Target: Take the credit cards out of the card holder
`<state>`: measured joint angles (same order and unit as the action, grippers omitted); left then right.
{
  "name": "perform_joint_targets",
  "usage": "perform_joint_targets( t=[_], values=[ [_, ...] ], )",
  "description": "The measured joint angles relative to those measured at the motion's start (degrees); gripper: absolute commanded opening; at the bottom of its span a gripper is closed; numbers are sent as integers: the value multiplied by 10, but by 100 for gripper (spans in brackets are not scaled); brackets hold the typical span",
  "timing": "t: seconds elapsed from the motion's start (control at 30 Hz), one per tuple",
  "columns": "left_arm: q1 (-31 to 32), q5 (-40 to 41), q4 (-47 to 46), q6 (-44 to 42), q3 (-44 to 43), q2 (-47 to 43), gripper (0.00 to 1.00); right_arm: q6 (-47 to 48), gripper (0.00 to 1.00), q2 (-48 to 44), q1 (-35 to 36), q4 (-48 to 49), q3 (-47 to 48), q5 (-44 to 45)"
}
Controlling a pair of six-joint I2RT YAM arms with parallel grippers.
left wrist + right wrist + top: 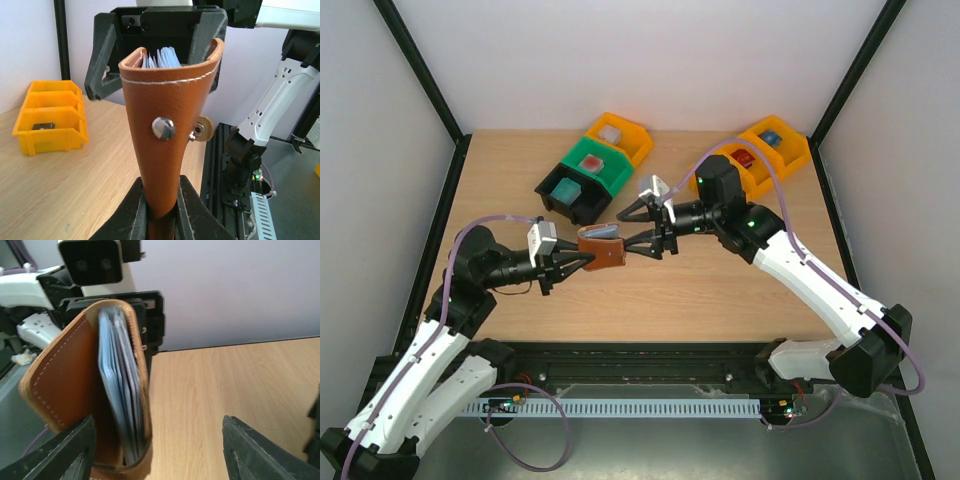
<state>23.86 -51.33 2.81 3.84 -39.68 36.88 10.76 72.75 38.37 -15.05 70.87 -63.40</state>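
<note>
Brown card holder (603,249) pinched in left jaws; right jaws spread wide astride its open end.

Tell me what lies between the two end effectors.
The brown leather card holder, gripped by the left end effector, its card-filled open end facing the right end effector, in the top view.

High rear overview of table (720,290); opposed wrist close-ups, both of card holder (170,100)
</note>
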Motion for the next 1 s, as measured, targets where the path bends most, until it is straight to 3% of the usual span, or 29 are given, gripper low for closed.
perform_joint_targets(
  t=[0.23, 0.33, 0.47, 0.53, 0.6, 0.7, 0.77, 0.9, 1.0],
  values=[
    [7, -2, -4, 0, 3, 2, 2, 11, 67, 13, 32, -15, 1, -13],
    [7, -1, -8, 0, 4, 2, 2, 7, 46, 13, 42, -11, 1, -16],
    [7, 3, -11, 2, 5, 2, 2, -23, 4, 13, 48, 21, -3, -16],
    [7, 7, -14, 5, 5, 2, 5, -44, 2, 13, 49, 45, -9, -6],
    [7, 12, -15, 9, 6, 0, 17, -64, 2, 12, 49, 63, -16, 3],
    [6, 35, -24, 19, 11, -2, 65, -84, 2, 12, 50, 75, -21, 18],
    [6, 65, -34, 28, 16, -5, 82, -100, 2, 12, 53, 79, -21, 46],
    [5, 168, -47, 43, 34, -12, 87, -145, 2, 15, 56, 84, -20, 132],
    [1, 248, -49, 41, 45, -15, 88, -189, 2, 31, 65, 76, -9, 243]
  ],
)
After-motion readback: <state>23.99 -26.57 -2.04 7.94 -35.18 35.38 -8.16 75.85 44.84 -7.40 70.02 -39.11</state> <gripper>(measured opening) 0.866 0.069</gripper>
